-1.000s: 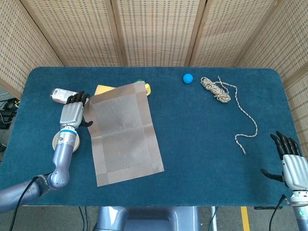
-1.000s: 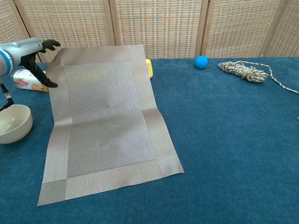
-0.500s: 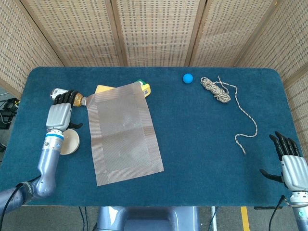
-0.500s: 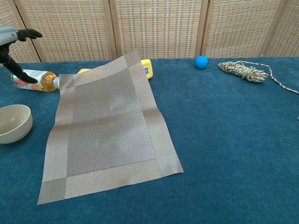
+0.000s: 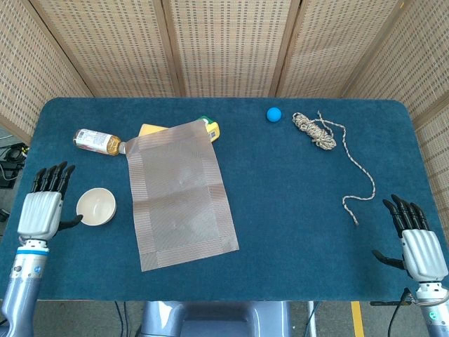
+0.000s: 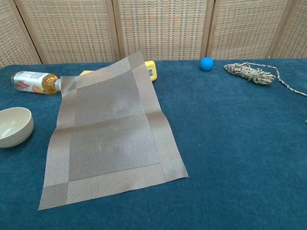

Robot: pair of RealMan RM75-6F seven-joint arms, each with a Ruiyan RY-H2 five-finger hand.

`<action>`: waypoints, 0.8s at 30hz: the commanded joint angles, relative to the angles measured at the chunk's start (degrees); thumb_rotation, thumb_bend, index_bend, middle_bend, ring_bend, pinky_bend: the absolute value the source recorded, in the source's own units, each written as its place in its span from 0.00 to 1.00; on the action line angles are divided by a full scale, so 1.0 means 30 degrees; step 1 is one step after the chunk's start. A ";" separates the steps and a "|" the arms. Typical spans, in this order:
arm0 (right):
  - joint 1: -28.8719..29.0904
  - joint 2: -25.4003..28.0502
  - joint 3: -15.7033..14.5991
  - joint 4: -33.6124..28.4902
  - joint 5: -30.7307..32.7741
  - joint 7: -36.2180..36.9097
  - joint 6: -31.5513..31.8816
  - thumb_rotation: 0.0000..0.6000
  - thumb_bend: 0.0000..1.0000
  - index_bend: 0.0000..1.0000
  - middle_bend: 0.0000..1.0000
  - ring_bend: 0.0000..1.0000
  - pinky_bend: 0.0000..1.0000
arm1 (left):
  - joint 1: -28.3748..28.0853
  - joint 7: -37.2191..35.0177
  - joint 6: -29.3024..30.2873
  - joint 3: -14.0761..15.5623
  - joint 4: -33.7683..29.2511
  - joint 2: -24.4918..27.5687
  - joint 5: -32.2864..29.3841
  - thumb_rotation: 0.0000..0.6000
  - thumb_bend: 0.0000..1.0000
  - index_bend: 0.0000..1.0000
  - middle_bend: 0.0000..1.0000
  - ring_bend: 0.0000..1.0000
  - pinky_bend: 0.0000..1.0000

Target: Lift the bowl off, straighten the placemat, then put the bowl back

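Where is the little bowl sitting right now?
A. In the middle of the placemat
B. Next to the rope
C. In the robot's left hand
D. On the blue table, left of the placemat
D: the bowl rests on the table beside the placemat's left edge, untouched.

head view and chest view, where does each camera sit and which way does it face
Head view: high above the near table edge, looking steeply down at the whole table; shows the left hand and right hand, both holding nothing.
Chest view: low at the near edge, looking across the table toward the screen; no robot body shows.
Shared: placemat, bowl, bottle, blue ball, rope.
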 commanded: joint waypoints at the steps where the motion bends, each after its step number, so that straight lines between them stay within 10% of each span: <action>1: -0.0028 -0.0073 -0.0138 -0.0118 -0.0284 -0.0307 0.0145 1.00 0.09 0.02 0.00 0.00 0.00 | 0.1278 0.0141 0.1504 0.0936 -0.0313 0.0385 0.1196 1.00 0.11 0.00 0.00 0.00 0.00; 14: 0.0190 -0.0510 -0.0671 -0.0958 -0.1508 -0.1465 0.0083 1.00 0.06 0.02 0.00 0.00 0.00 | 0.3024 -0.0491 0.2956 0.1857 0.0008 0.0936 0.2749 1.00 0.11 0.00 0.00 0.00 0.00; 24: 0.2275 -0.1926 -0.0599 -0.5374 -0.3275 -0.5273 -0.2475 1.00 0.05 0.02 0.00 0.00 0.00 | 0.3282 -0.1347 0.2587 0.1613 -0.0005 0.1331 0.2919 1.00 0.11 0.00 0.00 0.00 0.00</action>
